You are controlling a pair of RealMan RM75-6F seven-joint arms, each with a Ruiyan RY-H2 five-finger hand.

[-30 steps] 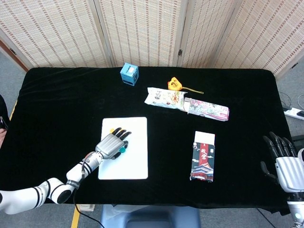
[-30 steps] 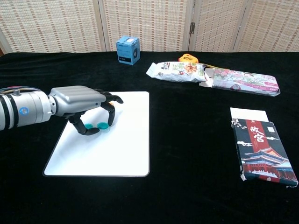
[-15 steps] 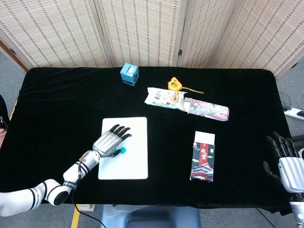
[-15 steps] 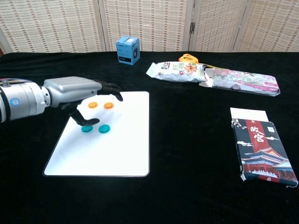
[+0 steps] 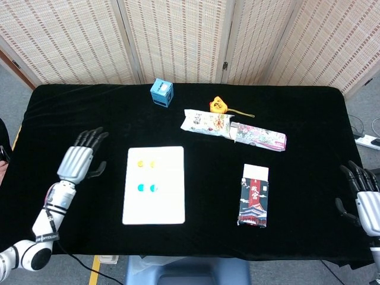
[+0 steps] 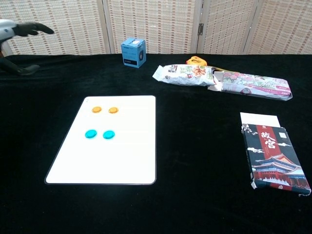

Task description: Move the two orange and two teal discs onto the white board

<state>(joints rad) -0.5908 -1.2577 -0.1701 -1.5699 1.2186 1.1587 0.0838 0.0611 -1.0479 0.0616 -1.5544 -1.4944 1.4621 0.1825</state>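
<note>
A black-draped tabletop (image 5: 279, 119) is seen in front of woven folding screens (image 5: 178, 38). On it, left of centre, the white board (image 5: 163, 208) is laid flat. Two orange discs (image 6: 97, 109) (image 6: 113, 110) are placed side by side on the board's far half, and two teal discs (image 6: 90, 133) (image 6: 108, 133) are set side by side just nearer, all four flat on the board and apart from one another.

The left hand (image 5: 79, 161) is held over the bare cloth, well clear of the board's left edge, its fingers (image 5: 94, 136) spread and nothing gripped. In the chest view its dark fingers and part of its silver back are caught at the upper left corner. The right hand (image 5: 367, 199) is seen at the tabletop's right edge, fingers apart and pointing forward, nothing held.

Further back, a small blue box (image 5: 161, 92) is stood upright. A snack packet (image 5: 206, 122) and a floral packet (image 5: 260, 136) are laid end to end, touching, with a small orange tape measure (image 5: 218, 105) just behind them. A dark printed box (image 5: 254, 196) is laid flat to the right of the board, well apart from it.
</note>
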